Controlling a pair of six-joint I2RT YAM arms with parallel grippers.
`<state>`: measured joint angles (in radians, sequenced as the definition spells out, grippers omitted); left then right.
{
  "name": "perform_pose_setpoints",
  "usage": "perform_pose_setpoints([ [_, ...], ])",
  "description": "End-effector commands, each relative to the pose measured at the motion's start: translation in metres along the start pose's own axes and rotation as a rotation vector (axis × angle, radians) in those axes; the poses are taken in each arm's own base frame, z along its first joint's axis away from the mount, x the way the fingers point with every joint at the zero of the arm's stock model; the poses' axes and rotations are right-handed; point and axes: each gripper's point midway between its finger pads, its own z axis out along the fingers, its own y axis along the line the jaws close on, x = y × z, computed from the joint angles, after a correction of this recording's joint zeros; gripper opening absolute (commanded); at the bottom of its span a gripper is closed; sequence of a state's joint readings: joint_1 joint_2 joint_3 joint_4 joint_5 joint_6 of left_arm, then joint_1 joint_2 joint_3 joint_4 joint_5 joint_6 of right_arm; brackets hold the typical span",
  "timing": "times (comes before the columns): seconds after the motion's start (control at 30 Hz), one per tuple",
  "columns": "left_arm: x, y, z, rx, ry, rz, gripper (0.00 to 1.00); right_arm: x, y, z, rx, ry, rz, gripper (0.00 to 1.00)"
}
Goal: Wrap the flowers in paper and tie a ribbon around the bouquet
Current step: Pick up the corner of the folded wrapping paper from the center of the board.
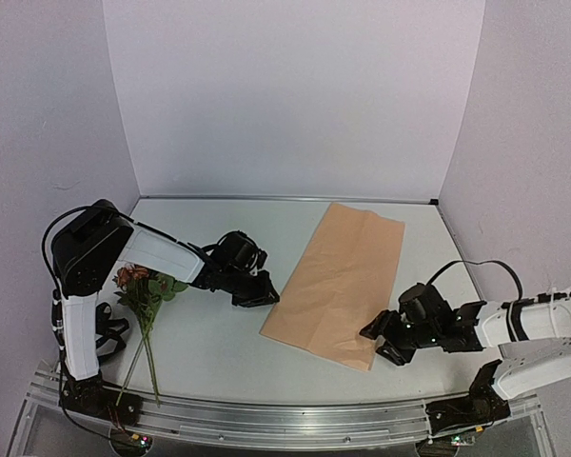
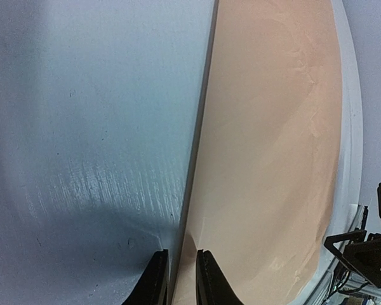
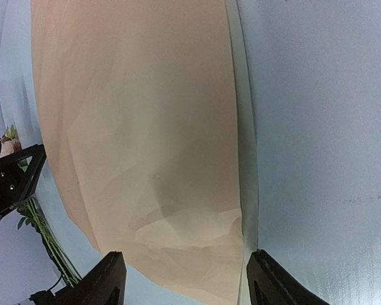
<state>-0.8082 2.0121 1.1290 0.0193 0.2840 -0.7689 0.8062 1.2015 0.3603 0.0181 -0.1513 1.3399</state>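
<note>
The left arm [image 1: 162, 255] reaches from its base low over the table [image 1: 209, 347] toward the paper [image 1: 343, 276], with the forearm nearly flat. The left gripper [image 1: 268, 295] is at the paper's left long edge, close to the near left corner. In the left wrist view its jaws stand narrow with a small gap, and the paper's edge runs into this gap. Whether they already press the sheet cannot be told.

The right arm [image 1: 523, 324] is stretched low toward the paper's near right corner. The right gripper [image 1: 376, 345] has its jaws wide apart, one on each side of this corner, and holds nothing.

The paper lies flat between both grippers, its long side going away from the arms. The flowers [image 1: 143, 286] lie well to the left of the paper, with their stems toward the near edge.
</note>
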Motion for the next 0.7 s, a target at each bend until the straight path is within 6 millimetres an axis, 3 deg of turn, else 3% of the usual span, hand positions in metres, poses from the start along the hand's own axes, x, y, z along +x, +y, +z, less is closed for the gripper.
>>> perform_pose_setpoints([
  [0.0, 0.021, 0.026, 0.006, -0.084, 0.053, -0.036, 0.18, 0.001, 0.007, 0.003, -0.027, -0.001, -0.017, 0.68],
  [0.43, 0.022, 0.026, 0.007, -0.081, 0.060, -0.036, 0.17, 0.005, -0.016, 0.012, 0.042, 0.004, -0.008, 0.68],
  [0.67, 0.025, 0.023, 0.011, -0.061, 0.074, -0.039, 0.17, 0.001, 0.003, 0.021, -0.004, -0.019, -0.055, 0.68],
])
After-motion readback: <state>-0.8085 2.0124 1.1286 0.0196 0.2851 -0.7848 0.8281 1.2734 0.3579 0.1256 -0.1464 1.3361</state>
